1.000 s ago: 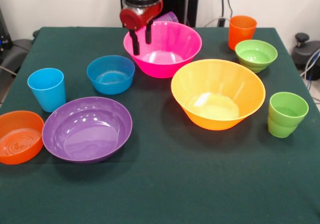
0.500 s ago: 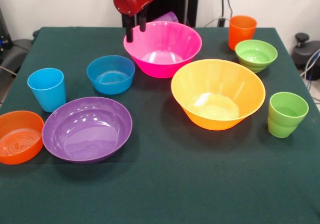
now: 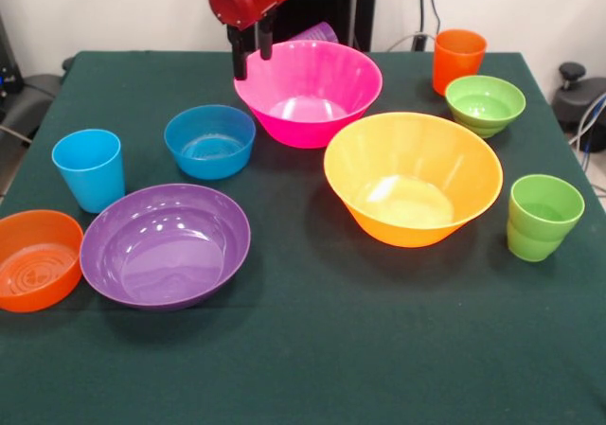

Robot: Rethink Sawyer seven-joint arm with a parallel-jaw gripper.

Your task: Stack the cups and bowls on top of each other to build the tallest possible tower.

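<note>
My gripper (image 3: 252, 58) hangs open and empty above the left rim of the large pink bowl (image 3: 308, 92) at the table's far side. The purple cup (image 3: 315, 34) shows only as a bit behind that bowl. The large yellow-orange bowl (image 3: 413, 177) sits right of centre. The wide purple bowl (image 3: 165, 244) is at the near left, with the small orange bowl (image 3: 36, 259) beside it. The small blue bowl (image 3: 209, 141) and the sky blue cup (image 3: 89, 169) stand at the left. The orange cup (image 3: 458, 61), small green bowl (image 3: 485, 104) and lime green cup (image 3: 543, 217) are at the right.
The dark green cloth (image 3: 312, 349) covers the table. A black knob (image 3: 572, 71) and cables lie beyond the right edge.
My gripper has risen and moved left, from down at the pink bowl's left rim to above it. The bowls and cups have not moved.
</note>
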